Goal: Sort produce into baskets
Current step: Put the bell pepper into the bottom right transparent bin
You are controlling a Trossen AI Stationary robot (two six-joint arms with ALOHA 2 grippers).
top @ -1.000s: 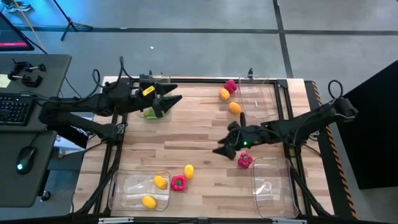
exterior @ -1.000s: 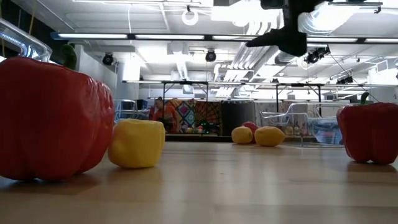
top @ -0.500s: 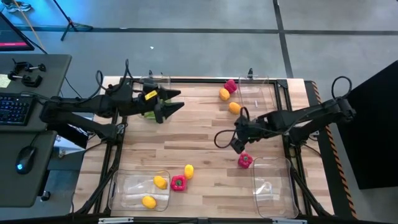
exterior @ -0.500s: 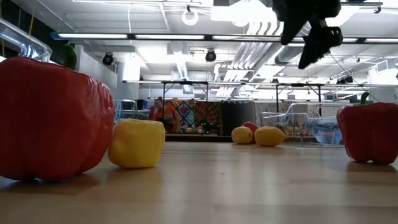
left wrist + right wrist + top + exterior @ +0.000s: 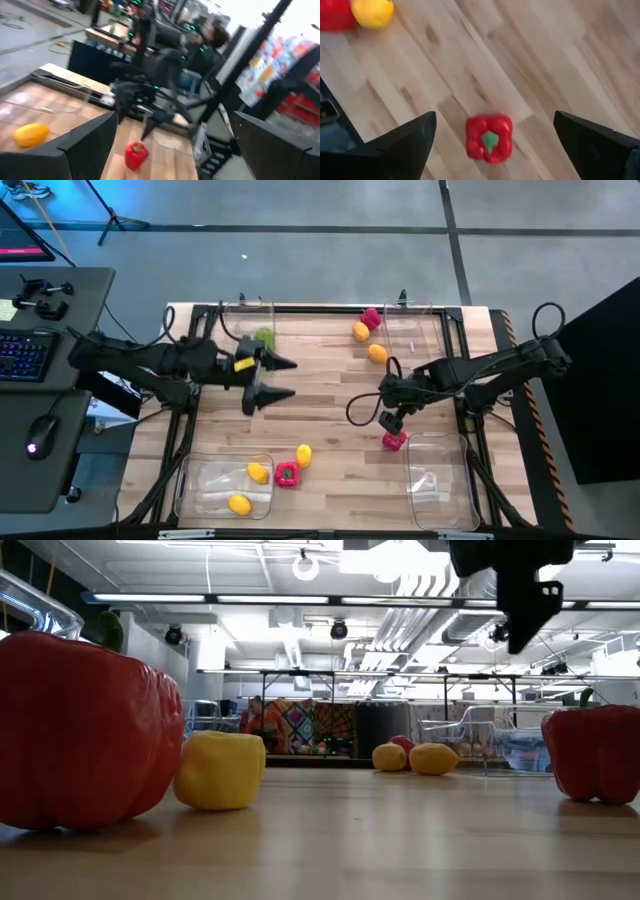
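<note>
My right gripper (image 5: pixel 392 420) (image 5: pixel 495 116) points down, open, above a red pepper (image 5: pixel 394 441) (image 5: pixel 489 138) that stands on the table between the lines of its fingers, untouched. My left gripper (image 5: pixel 281 378) (image 5: pixel 175 120) is open and level over the table's left middle, holding nothing. A green piece (image 5: pixel 263 337) lies in the far-left basket (image 5: pixel 243 310). Two yellow pieces (image 5: pixel 258 472) lie in the near-left basket (image 5: pixel 200 490). A yellow piece (image 5: pixel 303 454) and a red pepper (image 5: pixel 287 474) rest on the table beside it.
At the far right, a yellow piece (image 5: pixel 360 331), a red one (image 5: pixel 371 318) and an orange one (image 5: pixel 377 352) lie beside the far-right basket (image 5: pixel 425 330). The near-right basket (image 5: pixel 440 480) stands just near of my right gripper. A desk with a keyboard stands left of the table.
My right gripper has tipped from nearly level to pointing down and shifted toward the table's right, coming over the red pepper. My left gripper has swung away from the far-left basket toward the table's near side and middle, staying open.
</note>
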